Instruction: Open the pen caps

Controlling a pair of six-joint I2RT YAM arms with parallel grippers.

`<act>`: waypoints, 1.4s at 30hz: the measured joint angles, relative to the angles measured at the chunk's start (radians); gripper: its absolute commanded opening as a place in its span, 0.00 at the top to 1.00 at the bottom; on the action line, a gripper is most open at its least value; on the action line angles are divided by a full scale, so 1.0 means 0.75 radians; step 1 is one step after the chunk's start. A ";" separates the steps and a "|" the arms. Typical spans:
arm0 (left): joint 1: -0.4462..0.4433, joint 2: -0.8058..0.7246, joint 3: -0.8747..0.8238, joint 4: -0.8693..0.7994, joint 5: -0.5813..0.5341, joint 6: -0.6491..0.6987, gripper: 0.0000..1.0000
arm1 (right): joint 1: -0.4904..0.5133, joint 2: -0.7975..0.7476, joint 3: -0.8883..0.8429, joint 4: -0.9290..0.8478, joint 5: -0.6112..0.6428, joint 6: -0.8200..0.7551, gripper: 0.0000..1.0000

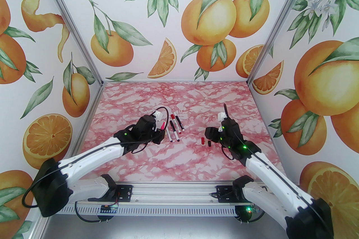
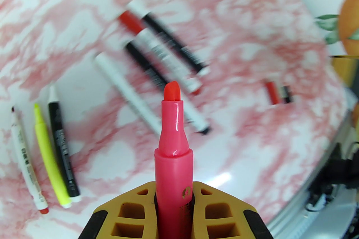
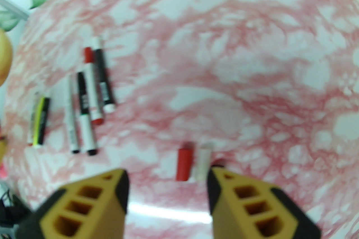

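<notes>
Top external: left gripper (image 1: pixel 159 133) is clamped on a pink marker (image 1: pixel 163 125) whose tip sticks up past the fingers. A row of markers (image 1: pixel 175 128) lies flat on the pink marbled table (image 1: pixel 174 97), just right of that gripper. Right gripper (image 1: pixel 207 138) sits low over the table, its jaw gap hard to read from here. A loose red cap (image 1: pixel 202 141) and a black cap (image 1: pixel 209 143) lie side by side right at its fingertips, well apart from the left gripper. Left wrist: fingers (image 2: pixel 131 204) are closed on the pink marker's barrel, cap off, orange-red chisel tip bare. Ahead of the tip are four blurred markers, one wearing a fitted red cap (image 2: pixel 130 22). Off to the left of the fingers lie three slim pens (image 2: pixel 50 148), white, yellow and black, tips bare. The loose red and black caps sit ahead to the right, next to each other. Right wrist: jaws wide apart, nothing between the pads. The loose red cap and a white cap (image 3: pixel 204 160) lie parallel just ahead of the fingertips, the white one nearly touching one finger (image 3: pixel 238 204). There is a dark bit behind that fingertip, too hidden to name. The markers are well off to the left.
</notes>
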 measured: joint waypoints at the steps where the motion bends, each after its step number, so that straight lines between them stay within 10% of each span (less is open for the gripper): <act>1: 0.001 0.031 0.005 -0.008 -0.021 -0.005 0.97 | -0.001 -0.026 -0.002 -0.004 -0.022 0.006 0.22; 7: 0.004 0.189 0.059 -0.048 -0.170 -0.045 0.95 | 0.001 -0.179 -0.047 -0.001 -0.202 0.032 0.00; 42: 0.020 0.615 0.260 -0.153 -0.446 -0.092 0.74 | 0.008 -0.226 -0.087 0.032 -0.401 0.051 0.00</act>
